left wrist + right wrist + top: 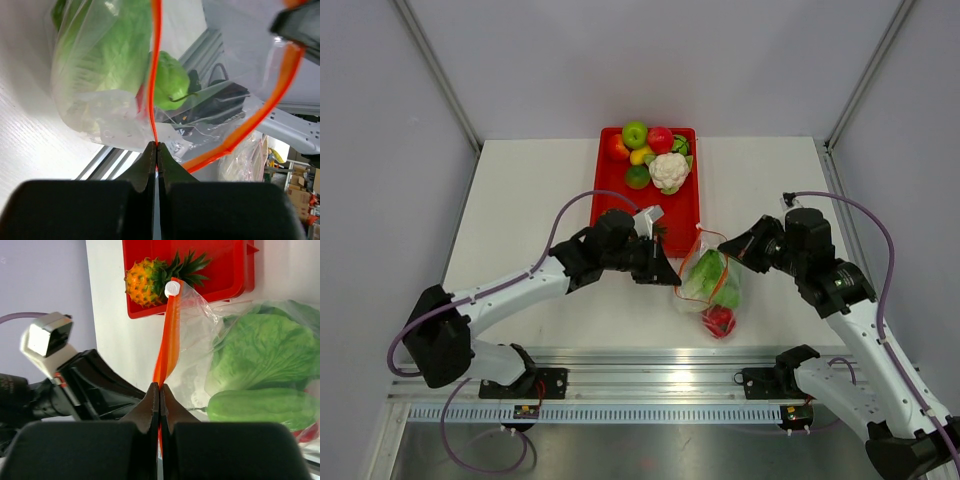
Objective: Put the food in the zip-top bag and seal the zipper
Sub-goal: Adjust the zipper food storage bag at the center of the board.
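The clear zip-top bag [692, 292] lies on the table between my arms, with the lettuce [703, 275], the green pepper and the red tomato [718, 320] inside. Its orange-red zipper [170, 335] is open and spread between my grippers. My left gripper [157, 145] is shut on one strip of the zipper [155, 75], at the bag's left side [672, 275]. My right gripper [160, 385] is shut on the other strip, below the white slider [172, 288], at the bag's right side [730, 253]. The lettuce [110, 65] and green pepper show through the plastic.
A red tray [686, 213] stands just behind the bag, holding apples, a white cauliflower [669, 170] and an orange pineapple [145, 282]. Metal rails run along the table's near edge. Grey walls close in the table's sides and back.
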You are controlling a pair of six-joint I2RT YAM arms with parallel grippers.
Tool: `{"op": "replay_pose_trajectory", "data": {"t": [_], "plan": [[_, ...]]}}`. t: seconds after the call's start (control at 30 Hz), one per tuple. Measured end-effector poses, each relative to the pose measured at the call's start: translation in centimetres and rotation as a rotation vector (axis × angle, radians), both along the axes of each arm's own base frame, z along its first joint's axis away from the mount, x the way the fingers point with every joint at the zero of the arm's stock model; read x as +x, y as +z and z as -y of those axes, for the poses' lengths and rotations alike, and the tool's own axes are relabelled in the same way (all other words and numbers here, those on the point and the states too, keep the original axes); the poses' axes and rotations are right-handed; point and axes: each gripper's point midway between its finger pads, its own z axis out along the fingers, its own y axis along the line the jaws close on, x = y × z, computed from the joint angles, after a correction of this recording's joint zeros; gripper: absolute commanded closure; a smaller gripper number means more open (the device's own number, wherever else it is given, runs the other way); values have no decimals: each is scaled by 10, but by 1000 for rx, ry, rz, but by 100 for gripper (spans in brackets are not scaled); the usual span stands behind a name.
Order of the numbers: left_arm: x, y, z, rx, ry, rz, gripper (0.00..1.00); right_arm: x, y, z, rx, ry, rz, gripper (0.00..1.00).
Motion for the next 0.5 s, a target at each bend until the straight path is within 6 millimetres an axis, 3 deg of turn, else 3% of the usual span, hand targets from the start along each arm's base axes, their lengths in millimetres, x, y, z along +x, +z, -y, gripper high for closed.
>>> {"op": "replay_pose_trajectory", "data": {"t": [0.13, 0.33, 0.5], "plan": [[2, 15, -3, -14, 5, 45, 100, -1, -3, 3, -17, -6, -4, 100], [2, 17, -8, 17, 3, 64, 100, 0, -3, 3, -21, -10, -2, 100], [7, 43, -7, 21, -18, 127, 100, 0, -2, 4, -36, -4, -2, 100]]}}
